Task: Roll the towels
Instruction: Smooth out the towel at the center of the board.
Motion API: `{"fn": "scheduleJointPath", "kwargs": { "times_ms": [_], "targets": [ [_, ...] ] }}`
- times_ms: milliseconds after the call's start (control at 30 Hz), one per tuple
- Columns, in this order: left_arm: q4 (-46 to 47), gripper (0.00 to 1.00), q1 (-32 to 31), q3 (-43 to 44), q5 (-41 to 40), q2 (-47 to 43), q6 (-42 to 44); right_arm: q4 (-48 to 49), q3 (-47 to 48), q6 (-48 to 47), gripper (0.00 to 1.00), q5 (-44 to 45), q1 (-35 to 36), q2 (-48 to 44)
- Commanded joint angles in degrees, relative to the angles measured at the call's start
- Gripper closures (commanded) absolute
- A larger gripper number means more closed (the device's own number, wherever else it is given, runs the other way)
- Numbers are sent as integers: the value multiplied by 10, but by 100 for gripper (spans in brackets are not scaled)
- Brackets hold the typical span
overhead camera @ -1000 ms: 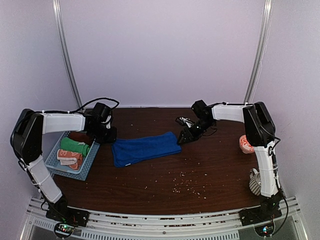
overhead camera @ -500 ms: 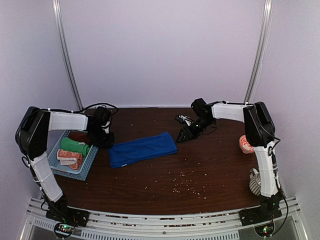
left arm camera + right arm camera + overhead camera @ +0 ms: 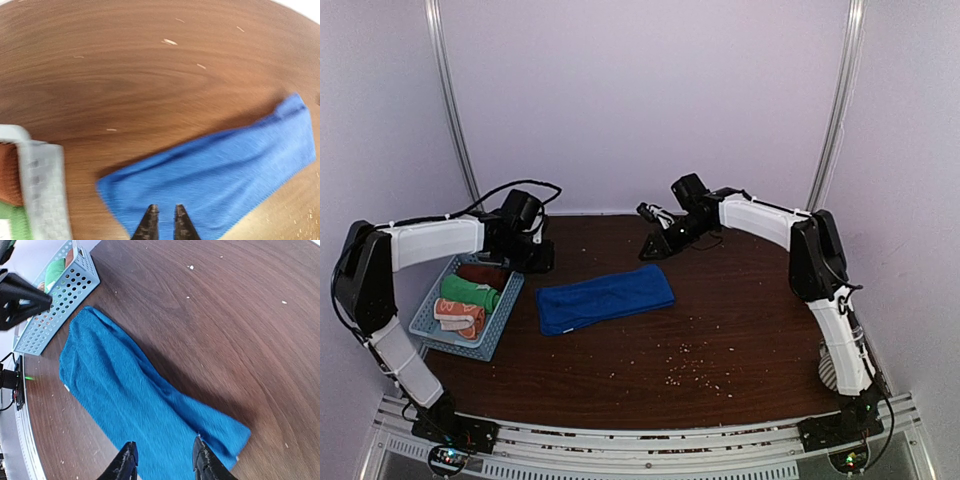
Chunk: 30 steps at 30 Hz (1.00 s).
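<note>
A royal blue towel (image 3: 605,298) lies flat on the table as a long folded strip, also seen in the left wrist view (image 3: 225,175) and the right wrist view (image 3: 135,400). My left gripper (image 3: 542,258) hovers above its left end, its fingers (image 3: 152,220) a narrow gap apart with nothing between them. My right gripper (image 3: 650,249) hangs above the far right end, open and empty (image 3: 165,460). Rolled green (image 3: 470,292), orange-and-white (image 3: 458,315) and dark red (image 3: 480,272) towels sit in the basket.
The light blue plastic basket (image 3: 428,322) stands at the left edge, its corner close to the towel's left end (image 3: 42,175). A striped object (image 3: 828,368) sits by the right arm's lower link. Crumbs are scattered on the wooden table (image 3: 690,375).
The blue towel slid a little to the left and lies flatter. The left gripper let go of its left end and rose. The right gripper moved left and toward the back.
</note>
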Motion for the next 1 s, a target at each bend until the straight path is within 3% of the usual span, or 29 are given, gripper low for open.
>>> {"fn": "scheduleJointPath", "kwargs": {
  "times_ms": [0,233,400,533,700,800,967],
  "targets": [
    [35,92,-30,-16,72,37,11,-4,47,28,62,38,13,66],
    [47,97,-37,-96,80,57,15,-8,29,35,54,115,8,95],
    [47,96,-36,-111,63,63,18,36,-139,76,49,182,-13,22],
    [47,95,-37,-59,55,99,38,69,-299,86,47,161,-27,-67],
    [3,93,-35,58,21,160,89,73,-452,54,46,15,-3,-202],
    [-7,89,-36,133,37,170,128,25,-450,-4,44,-23,27,-261],
    [20,84,-37,172,110,147,129,46,-411,-30,40,43,6,-320]
  ]
}}
